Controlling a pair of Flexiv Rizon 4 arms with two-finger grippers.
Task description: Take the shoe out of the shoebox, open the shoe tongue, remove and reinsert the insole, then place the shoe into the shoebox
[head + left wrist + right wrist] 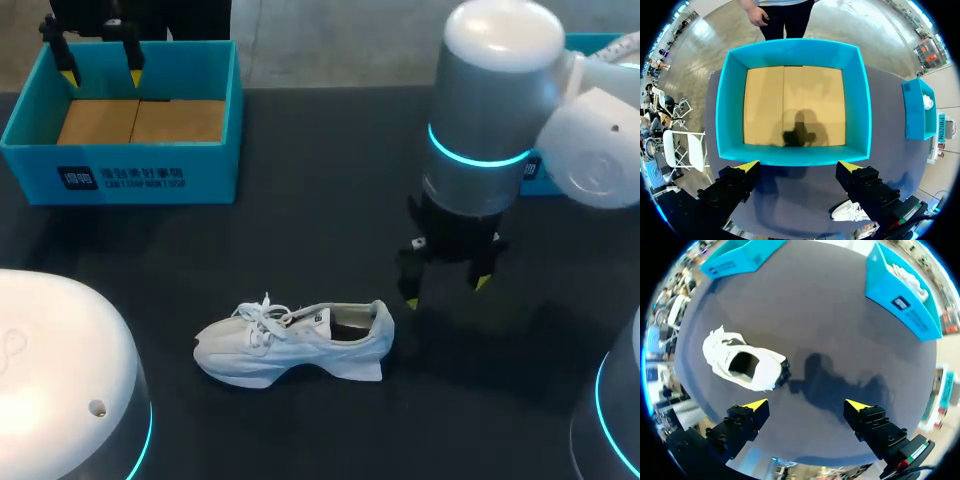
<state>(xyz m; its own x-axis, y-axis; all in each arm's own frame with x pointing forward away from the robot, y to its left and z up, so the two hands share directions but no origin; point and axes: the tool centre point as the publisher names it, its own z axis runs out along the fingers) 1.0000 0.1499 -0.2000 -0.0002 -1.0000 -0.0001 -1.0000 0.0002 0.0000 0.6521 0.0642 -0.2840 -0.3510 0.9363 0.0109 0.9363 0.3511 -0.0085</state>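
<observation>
Shoe (295, 343): white, laced, chunky sole, upright on matte dark table (320, 180), well apart from rectangular teal shoebox (120, 170) with tan cardboard floor. Left gripper (101, 72) spread over box; right gripper (447, 290) spread, empty, near heel.

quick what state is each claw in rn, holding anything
Left claw: open, empty, over the blue shoebox.
Right claw: open, empty, above the table beside the white shoe.
</observation>
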